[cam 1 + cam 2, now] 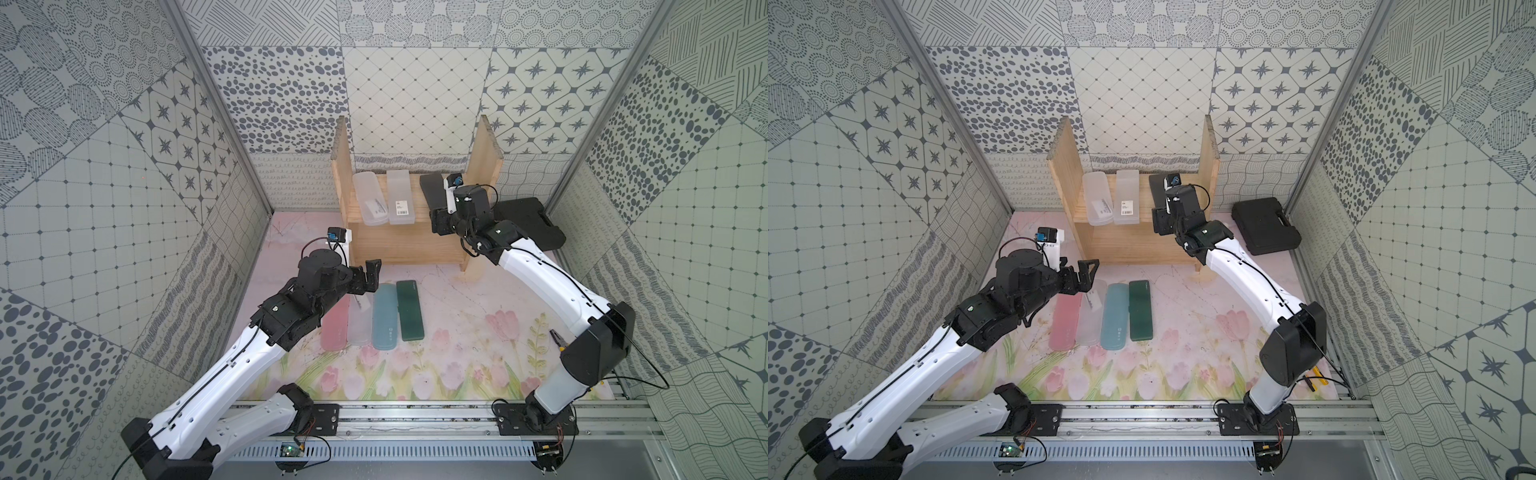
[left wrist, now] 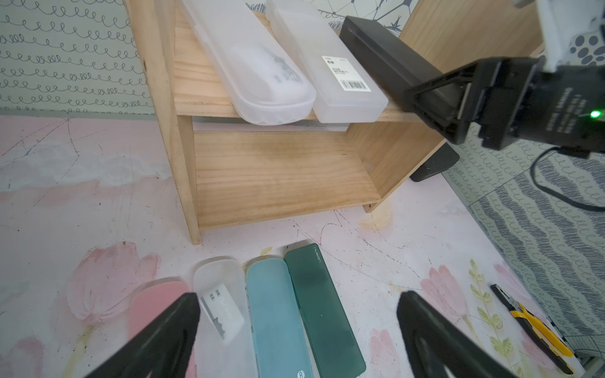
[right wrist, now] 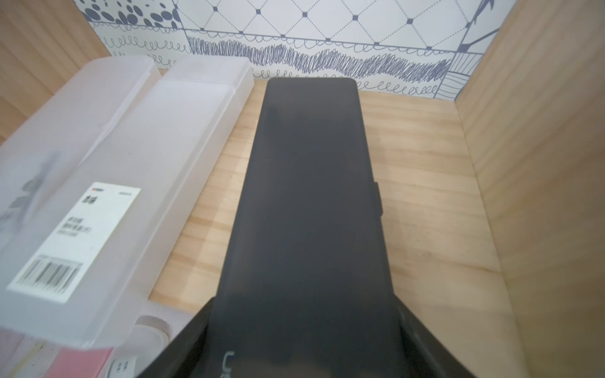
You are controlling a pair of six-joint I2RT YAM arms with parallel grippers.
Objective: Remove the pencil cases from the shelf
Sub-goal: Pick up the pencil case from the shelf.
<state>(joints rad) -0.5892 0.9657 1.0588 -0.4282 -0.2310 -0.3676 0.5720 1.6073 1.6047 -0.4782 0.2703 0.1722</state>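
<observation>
Slim smoky-black case [image 3: 311, 196] lies on the shelf's [image 3: 425, 147] upper board. The right gripper [image 3: 304, 317] clamps its near end, and the left gripper [image 2: 299, 299] gapes wide. Only the right wrist view shows its side clasp [image 3: 378, 199].

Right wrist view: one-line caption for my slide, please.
Right claw shut on the black pencil case, in the shelf beside a labelled frosted case.

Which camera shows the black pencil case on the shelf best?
Right wrist: the black pencil case fills the frame, near end between the right fingers. Both top views show only its far end; left wrist shows it side-on.
</observation>
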